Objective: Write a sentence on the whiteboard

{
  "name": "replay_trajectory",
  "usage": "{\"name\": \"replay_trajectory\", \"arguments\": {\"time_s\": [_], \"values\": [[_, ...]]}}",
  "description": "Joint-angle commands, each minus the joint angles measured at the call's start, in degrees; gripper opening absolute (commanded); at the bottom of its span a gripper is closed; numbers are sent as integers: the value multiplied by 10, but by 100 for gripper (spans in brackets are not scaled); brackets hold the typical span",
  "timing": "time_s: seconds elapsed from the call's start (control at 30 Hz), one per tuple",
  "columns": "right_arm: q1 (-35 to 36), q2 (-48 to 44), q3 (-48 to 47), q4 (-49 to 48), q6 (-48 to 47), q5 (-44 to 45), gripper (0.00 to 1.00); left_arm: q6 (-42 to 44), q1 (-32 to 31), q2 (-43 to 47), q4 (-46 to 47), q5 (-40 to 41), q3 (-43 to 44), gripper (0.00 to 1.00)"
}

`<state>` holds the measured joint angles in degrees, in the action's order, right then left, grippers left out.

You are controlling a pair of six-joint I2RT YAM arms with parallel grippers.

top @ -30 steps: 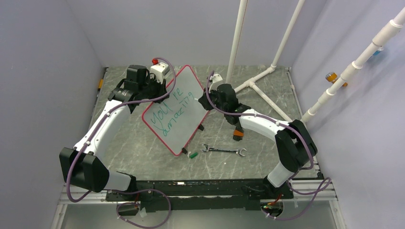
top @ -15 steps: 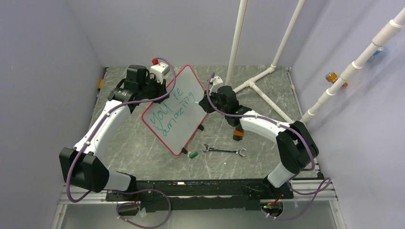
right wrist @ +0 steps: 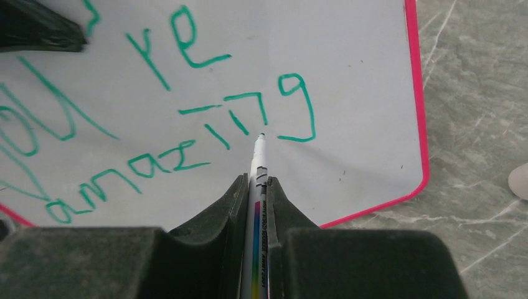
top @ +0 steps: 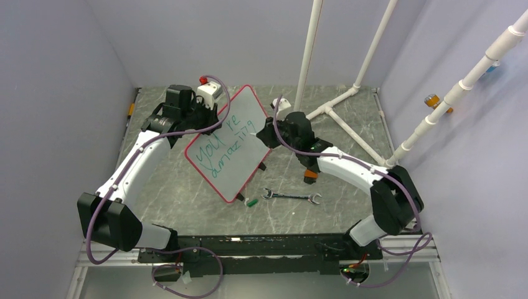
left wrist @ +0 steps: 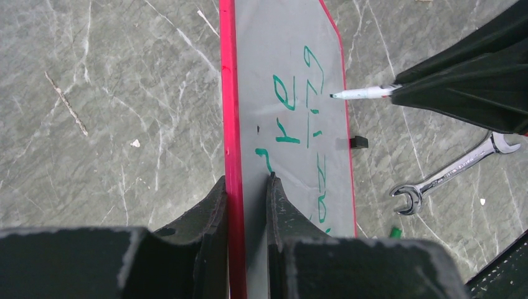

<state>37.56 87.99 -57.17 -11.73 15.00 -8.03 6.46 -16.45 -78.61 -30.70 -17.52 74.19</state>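
The whiteboard (top: 233, 140), white with a red frame, stands tilted on its lower edge mid-table. Green lettering (top: 227, 146) on it reads "you're amazing". My left gripper (top: 200, 115) is shut on the board's upper left edge; in the left wrist view (left wrist: 246, 187) its fingers clamp the red frame (left wrist: 228, 124). My right gripper (top: 266, 132) is shut on a white marker (right wrist: 256, 187). The marker's tip (right wrist: 261, 136) sits by the board's surface just below "ing" (right wrist: 268, 115). The marker also shows in the left wrist view (left wrist: 364, 93).
A silver wrench (top: 291, 197) and a small green marker cap (top: 252, 202) lie on the grey table in front of the board. An orange-and-black object (top: 309, 175) stands under my right arm. White pipes (top: 336, 103) run along the back right.
My right gripper with the marker has shifted slightly left toward the board, and the right arm's elbow has swung right. The board and left gripper have stayed put.
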Motion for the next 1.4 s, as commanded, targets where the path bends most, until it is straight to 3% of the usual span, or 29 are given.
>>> {"name": "replay_trajectory", "arguments": {"time_s": [0.0, 0.5, 1.37], "values": [[3, -69, 9, 0, -3, 3, 0, 103, 3, -10, -53, 86, -4, 0], [16, -141, 106, 1, 2, -11, 0, 96, 3, -9, -53, 95, -3, 0], [172, -157, 157, -35, -50, 10, 0, 77, 3, -9, -49, 104, -1, 0]]}}
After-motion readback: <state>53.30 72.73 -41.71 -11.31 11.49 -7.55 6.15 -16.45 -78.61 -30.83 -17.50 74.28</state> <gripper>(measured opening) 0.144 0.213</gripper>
